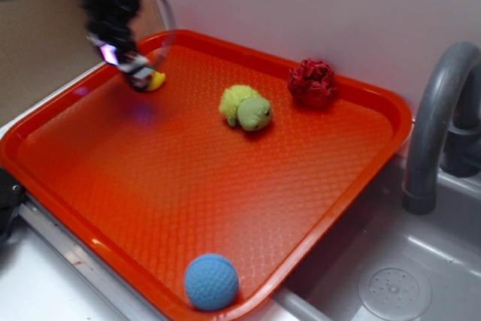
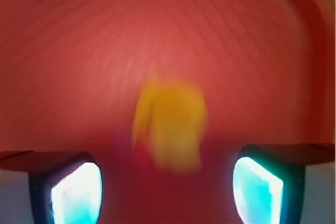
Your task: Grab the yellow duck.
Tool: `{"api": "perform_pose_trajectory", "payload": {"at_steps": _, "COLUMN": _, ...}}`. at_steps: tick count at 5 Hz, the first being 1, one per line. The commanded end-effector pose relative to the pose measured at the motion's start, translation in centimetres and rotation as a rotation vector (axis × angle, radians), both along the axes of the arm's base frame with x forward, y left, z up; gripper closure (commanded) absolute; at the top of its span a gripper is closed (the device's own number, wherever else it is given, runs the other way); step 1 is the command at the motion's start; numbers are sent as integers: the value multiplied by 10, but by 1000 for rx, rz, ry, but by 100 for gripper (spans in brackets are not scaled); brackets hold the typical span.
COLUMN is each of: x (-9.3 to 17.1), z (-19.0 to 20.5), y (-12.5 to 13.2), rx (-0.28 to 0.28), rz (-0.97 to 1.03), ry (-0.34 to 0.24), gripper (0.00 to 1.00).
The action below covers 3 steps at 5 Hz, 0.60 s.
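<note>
- The exterior view looks down at a slant from above one corner of the red tray (image 1: 323,208), taking in the whole tray, a grey faucet (image 1: 436,125) and sink at right, and a white wall behind.
- The wrist view sits just behind the gripper (image 2: 167,184), facing down at the tray floor from very near; it is blurred.
- Both views share the yellow duck (image 1: 156,80) (image 2: 170,124) and the tray surface around it.
</note>
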<state>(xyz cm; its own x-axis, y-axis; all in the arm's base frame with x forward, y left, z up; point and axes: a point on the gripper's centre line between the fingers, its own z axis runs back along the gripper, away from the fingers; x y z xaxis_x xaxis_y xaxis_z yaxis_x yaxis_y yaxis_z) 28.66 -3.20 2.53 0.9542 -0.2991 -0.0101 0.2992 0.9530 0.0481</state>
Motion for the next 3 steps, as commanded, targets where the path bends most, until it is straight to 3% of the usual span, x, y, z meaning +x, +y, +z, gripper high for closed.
{"api": "perform_pose_trajectory", "payload": {"at_steps": 1, "x": 80, "z": -8, "y": -31, "rx": -52, "rz": -71, "ry": -53, "gripper": 0}}
{"api": "perform_pose_trajectory", "payload": {"at_steps": 3, "x": 36, "z": 42, "y": -26, "rx": -20, "rz": -58, "ry": -98, "gripper": 0}}
